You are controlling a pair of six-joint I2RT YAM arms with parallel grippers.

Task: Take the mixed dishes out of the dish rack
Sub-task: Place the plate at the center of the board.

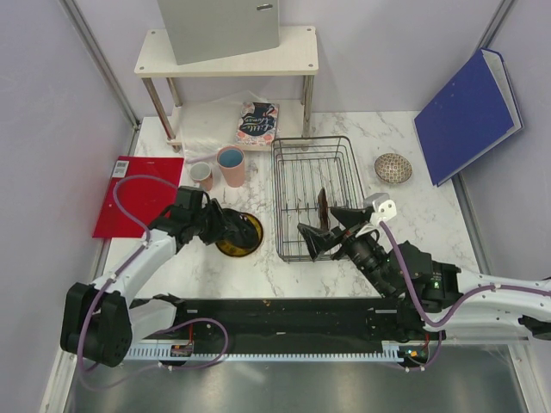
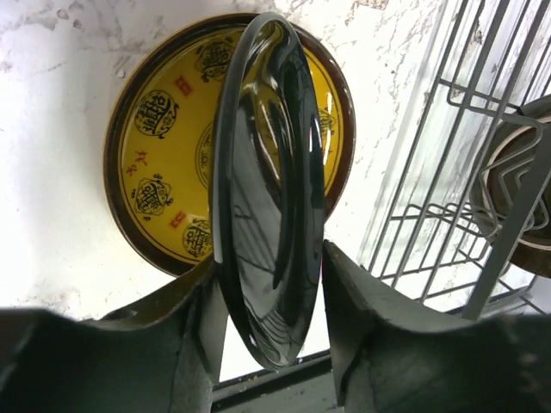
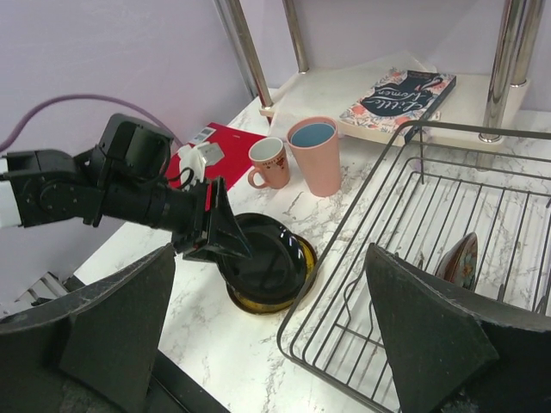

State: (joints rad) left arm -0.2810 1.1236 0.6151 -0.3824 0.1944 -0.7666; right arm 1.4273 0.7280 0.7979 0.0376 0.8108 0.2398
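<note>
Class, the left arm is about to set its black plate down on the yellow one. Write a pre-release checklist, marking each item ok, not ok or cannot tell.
1. Left gripper holds the black plate between both fingers: ok.
2. Yellow plate lies flat directly beneath: ok.
3. Black plate level for stacking: not ok, it is steeply tilted.
4. Black plate touching the yellow plate: cannot tell.
5. Black plate clear of the dish rack: ok, a gap shows.
6. Right gripper open and empty, over the plate standing in the rack: ok.

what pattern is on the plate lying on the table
The plate is yellow with dark round emblems, brown rim; best in left wrist view.
</note>
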